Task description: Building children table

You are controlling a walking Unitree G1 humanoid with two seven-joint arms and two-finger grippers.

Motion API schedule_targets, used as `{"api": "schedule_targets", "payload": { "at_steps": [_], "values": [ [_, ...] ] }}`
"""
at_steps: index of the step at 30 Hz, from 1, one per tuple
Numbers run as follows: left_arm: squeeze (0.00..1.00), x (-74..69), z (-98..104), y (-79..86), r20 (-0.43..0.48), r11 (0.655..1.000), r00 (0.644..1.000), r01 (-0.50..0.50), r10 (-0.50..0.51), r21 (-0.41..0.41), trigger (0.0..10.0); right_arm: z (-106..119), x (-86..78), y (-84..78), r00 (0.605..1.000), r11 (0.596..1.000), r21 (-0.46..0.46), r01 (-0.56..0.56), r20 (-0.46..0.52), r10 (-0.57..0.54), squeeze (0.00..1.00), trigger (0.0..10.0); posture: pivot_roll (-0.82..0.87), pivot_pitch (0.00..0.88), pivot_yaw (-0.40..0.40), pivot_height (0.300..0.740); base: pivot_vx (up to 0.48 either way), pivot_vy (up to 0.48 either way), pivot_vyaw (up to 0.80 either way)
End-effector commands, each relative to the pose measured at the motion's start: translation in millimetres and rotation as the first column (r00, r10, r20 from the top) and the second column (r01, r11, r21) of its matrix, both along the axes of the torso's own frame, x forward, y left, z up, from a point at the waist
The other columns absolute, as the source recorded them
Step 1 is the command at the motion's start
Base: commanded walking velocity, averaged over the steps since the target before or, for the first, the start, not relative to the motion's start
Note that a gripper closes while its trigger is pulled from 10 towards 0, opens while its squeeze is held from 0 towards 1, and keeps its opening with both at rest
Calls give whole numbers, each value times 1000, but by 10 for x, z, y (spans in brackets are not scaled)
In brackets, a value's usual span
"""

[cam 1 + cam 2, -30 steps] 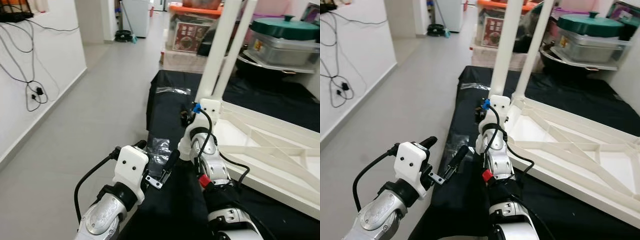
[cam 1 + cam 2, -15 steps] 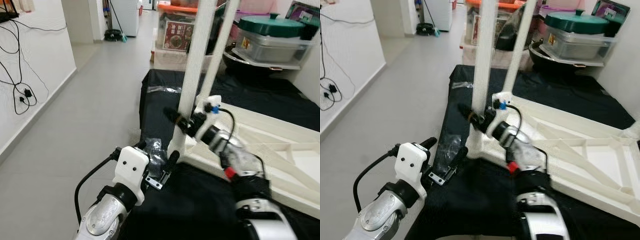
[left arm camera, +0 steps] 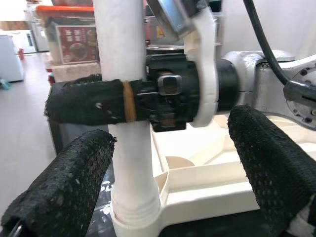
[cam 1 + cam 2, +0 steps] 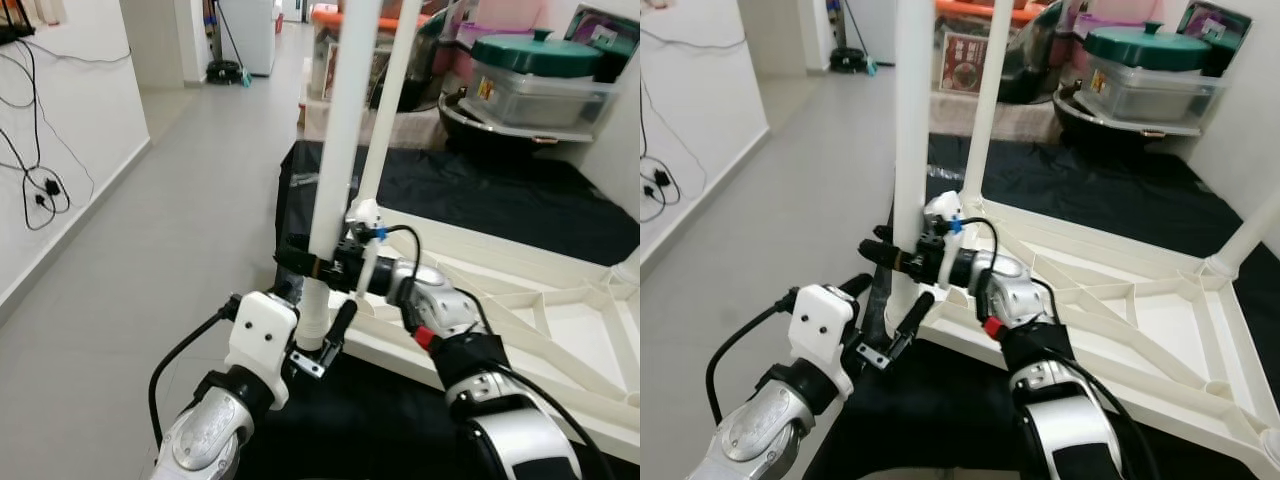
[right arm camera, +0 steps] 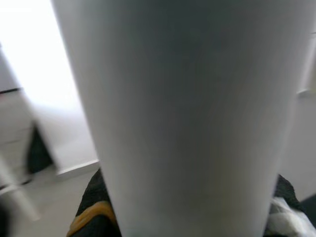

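One white children's table (image 4: 1110, 310) lies upside down on a black cloth (image 4: 480, 190) spread over a raised table top, its ribbed underside facing up and its legs pointing upward. Two legs stand at the near-left part of the frame: the nearest table leg (image 4: 335, 170) rises from a round socket at the frame's corner, close to the cloth's left edge, and a second leg (image 4: 388, 100) stands just behind it. Behind the cloth's far edge sit storage boxes (image 4: 975, 55) and a grey bin with a green lid (image 4: 540, 75). The right gripper (image 4: 902, 257) reaches across from the right and its fingers are closed around the nearest leg low down, a little above the socket; in the left wrist view one black finger (image 3: 84, 102) with a yellow band wraps across the leg's front. The left gripper (image 3: 168, 173) sits just before the same leg near its base, its fingers (image 3: 59, 190) spread wide, one to each side of the leg, touching nothing.
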State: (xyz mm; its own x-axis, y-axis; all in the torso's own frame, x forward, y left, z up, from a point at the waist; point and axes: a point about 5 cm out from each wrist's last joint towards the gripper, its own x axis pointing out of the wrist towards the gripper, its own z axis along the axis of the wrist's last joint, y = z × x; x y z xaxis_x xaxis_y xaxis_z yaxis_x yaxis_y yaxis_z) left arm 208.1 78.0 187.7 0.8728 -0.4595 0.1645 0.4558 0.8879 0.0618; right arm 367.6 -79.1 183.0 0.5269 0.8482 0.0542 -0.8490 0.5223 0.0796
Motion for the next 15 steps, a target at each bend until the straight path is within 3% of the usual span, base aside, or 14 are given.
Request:
{"api": "schedule_targets", "payload": {
  "at_steps": [1, 2, 3, 5, 6, 7, 8, 9, 10, 11, 12, 13, 15],
  "values": [
    [0, 4, -23, -10, -6, 1000, 1000, -3, 3, 2, 10000, -42, 66, -88, 991, 992, 8, 127, -39, -127, 0, 0, 122, 0, -100, 740, 0, 0, 0],
    [0, 5, -21, -13, -6, 1000, 1000, -2, 2, 1, 10000, -52, 105, -155, 970, 971, -3, 239, -39, -239, 0, 0, 121, 0, -103, 740, 0, 0, 0],
    [0, 5, -21, -14, -7, 1000, 1000, -1, 1, 1, 10000, -80, 144, -241, 923, 923, -27, 383, -42, -384, 0, 0, 122, 0, -104, 740, 0, 0, 0],
    [0, 5, -21, -14, -7, 1000, 1000, -1, 1, 1, 10000, -80, 144, -241, 923, 923, -27, 383, -42, -384, 0, 0, 122, 0, -104, 740, 0, 0, 0],
    [0, 6, -20, -12, -7, 1000, 1000, -1, 1, 0, 10000, -116, 175, -332, 855, 856, -63, 513, -42, -516, 0, 0, 120, 0, -103, 740, 0, 0, 0],
    [0, 6, -20, -12, -7, 1000, 1000, -1, 1, 0, 10000, -116, 175, -332, 855, 856, -63, 513, -42, -516, 0, 0, 120, 0, -103, 740, 0, 0, 0],
    [0, 6, -20, -10, -7, 1000, 1000, -1, 2, 1, 10000, -184, 168, -535, 668, 668, -117, 735, -44, -743, 0, 0, 118, 0, -102, 740, 0, 0, 0],
    [0, 6, -22, -8, -7, 1000, 1000, -2, 2, 2, 10000, -236, 111, -684, 482, 482, -146, 864, -41, -875, 0, 0, 119, 0, -102, 740, 0, 0, 0],
    [0, 6, -22, -8, -7, 1000, 1000, -2, 2, 2, 10000, -236, 111, -684, 482, 482, -146, 864, -41, -875, 0, 0, 119, 0, -102, 740, 0, 0, 0],
    [0, 6, -23, -7, -7, 1000, 1000, -3, 3, 2, 10000, -270, 56, -781, 355, 356, -164, 920, -37, -934, 0, 0, 120, 0, -102, 740, 0, 0, 0],
    [0, 6, -23, -7, -7, 1000, 1000, -3, 3, 2, 10000, -270, 56, -781, 355, 356, -164, 920, -37, -934, 0, 0, 120, 0, -102, 740, 0, 0, 0],
    [0, 7, -21, -8, -7, 1000, 1000, -3, 3, 0, 10000, -288, -3, -791, 290, 293, -171, 941, -44, -956, 0, 0, 120, 0, -102, 740, 0, 0, 0],
    [0, 8, -22, -11, -8, 1000, 1000, -1, 1, 1, 10000, -275, -46, -705, 294, 298, -162, 941, -51, -955, 0, 0, 119, 0, -100, 740, 0, 0, 0]
  ]
}}
